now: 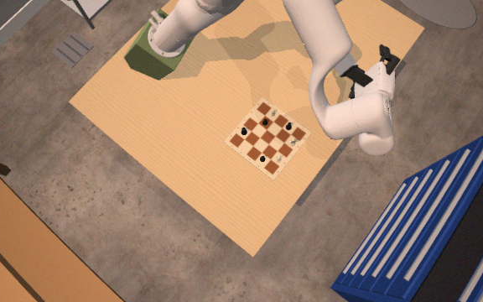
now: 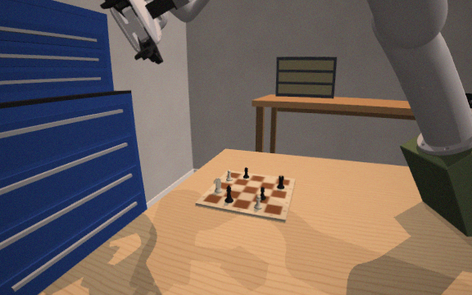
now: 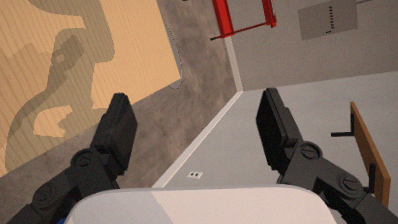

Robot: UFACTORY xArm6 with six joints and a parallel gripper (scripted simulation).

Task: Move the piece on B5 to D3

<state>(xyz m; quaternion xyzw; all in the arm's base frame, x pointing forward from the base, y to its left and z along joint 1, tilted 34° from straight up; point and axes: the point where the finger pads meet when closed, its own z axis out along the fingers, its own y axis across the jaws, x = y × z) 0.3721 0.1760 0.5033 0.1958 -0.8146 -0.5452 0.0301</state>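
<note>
The small chessboard lies on the wooden table, right of the middle, and also shows in the exterior view. Several black and white pieces stand upright on it, among them a black piece and a white piece near the far edge. The edge letters and digits are too small to read, so I cannot tell which piece is on B5. My gripper is open and empty. It hangs high in the air beyond the table's right edge, far from the board. In the wrist view the fingers frame only floor and wall.
A blue drawer cabinet stands close to the table's right side, just below the gripper in the exterior view. The arm's green base block sits at the table's upper-left edge. A second wooden table stands behind.
</note>
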